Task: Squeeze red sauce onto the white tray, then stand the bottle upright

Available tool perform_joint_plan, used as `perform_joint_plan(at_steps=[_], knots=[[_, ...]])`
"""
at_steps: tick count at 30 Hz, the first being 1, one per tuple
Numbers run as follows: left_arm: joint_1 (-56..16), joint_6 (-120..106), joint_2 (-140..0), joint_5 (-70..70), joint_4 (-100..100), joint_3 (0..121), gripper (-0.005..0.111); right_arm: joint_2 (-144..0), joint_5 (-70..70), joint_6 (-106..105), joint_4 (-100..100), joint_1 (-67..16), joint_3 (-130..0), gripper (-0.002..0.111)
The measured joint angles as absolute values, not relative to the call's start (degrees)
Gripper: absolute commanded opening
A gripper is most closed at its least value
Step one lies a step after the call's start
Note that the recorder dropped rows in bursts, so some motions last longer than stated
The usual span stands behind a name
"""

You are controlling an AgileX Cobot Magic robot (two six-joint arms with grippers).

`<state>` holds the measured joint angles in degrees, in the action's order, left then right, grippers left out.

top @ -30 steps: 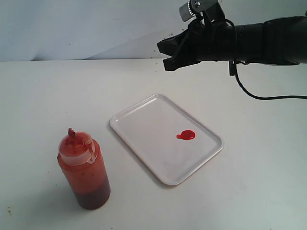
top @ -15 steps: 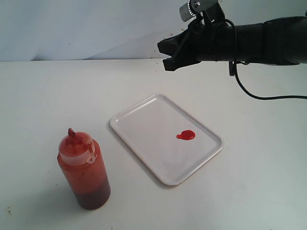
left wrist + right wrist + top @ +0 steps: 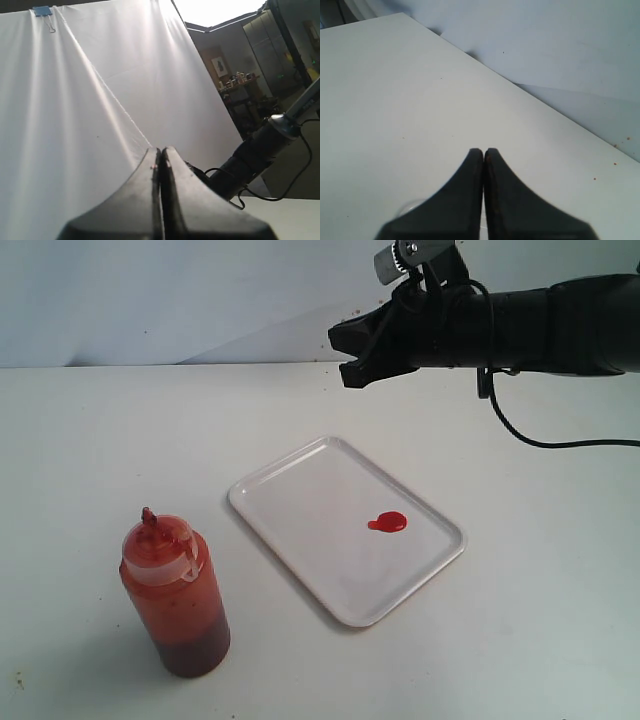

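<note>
Since the bottle [image 3: 175, 595] stands upright at the front of the desk [image 3: 80, 440], beside the white tray [image 3: 300, 495] with a blob of red sauce [image 3: 388, 522] on it, I think both jobs are done. Farther back, my right gripper [image 3: 352, 368] hangs high, pinched closed and empty, and my left gripper [image 3: 161, 154] is closed too.

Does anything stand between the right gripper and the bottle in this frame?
Nothing visible blocks it. The right gripper hangs shut above the far side of the table; the bottle stands upright at the near left. Only the flat white tray with its sauce blob lies near that path, low on the table.
</note>
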<state>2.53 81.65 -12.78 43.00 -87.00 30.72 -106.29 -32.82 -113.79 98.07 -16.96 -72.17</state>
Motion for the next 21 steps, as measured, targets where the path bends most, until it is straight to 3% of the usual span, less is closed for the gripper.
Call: perform_joint_plan(at_steps=[11,21], knots=[[9.7,103.1,-0.4,33.4,-99.4,29.1,0.0,-106.3,-32.8,-113.8,98.1,-17.0,-72.2,0.0],[3.4,108.6,-0.2,26.4,-99.8,20.7,0.0,-106.3,-32.8,-113.8,98.1,-17.0,-72.2,0.0]])
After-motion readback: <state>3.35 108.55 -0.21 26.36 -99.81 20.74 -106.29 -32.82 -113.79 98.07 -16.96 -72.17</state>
